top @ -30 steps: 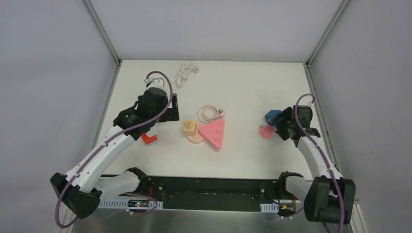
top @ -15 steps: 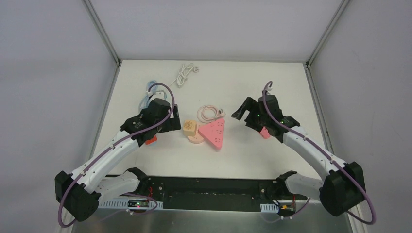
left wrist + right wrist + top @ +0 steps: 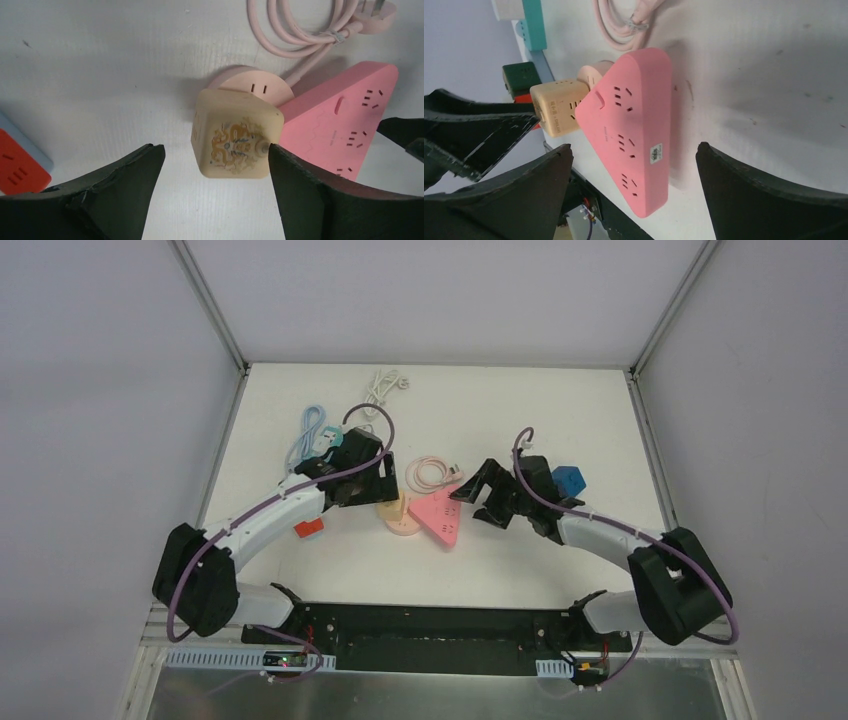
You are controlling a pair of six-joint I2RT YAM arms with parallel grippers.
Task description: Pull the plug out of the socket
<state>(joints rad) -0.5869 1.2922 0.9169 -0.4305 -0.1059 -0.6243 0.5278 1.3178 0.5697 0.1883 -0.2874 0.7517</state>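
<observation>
A cream cube plug [image 3: 235,134] with a gold dragon print sits in a round pink socket [image 3: 255,85], right beside a pink triangular power strip [image 3: 345,125]. My left gripper [image 3: 214,150] is open, one finger on each side of the cube. Its right finger [image 3: 300,180] is close against the cube's side and its left finger [image 3: 125,175] stands apart. In the top view the left gripper [image 3: 383,490] covers only the back part of the cube [image 3: 392,508]. My right gripper [image 3: 634,146] is open and straddles the near end of the pink strip [image 3: 634,125], touching nothing. It shows in the top view [image 3: 478,502] at the strip's right edge [image 3: 440,512].
A coiled pink cable [image 3: 430,472] lies behind the strip. An orange-red socket block [image 3: 309,528] lies to the left, a blue cube [image 3: 569,480] to the right. A light blue cable [image 3: 308,430], a teal adapter [image 3: 332,438] and a white cable [image 3: 380,390] lie at the back.
Both arms have swung in toward the middle. My left gripper has come over the cream cube. My right gripper has moved left from the table's right side to the pink strip.
</observation>
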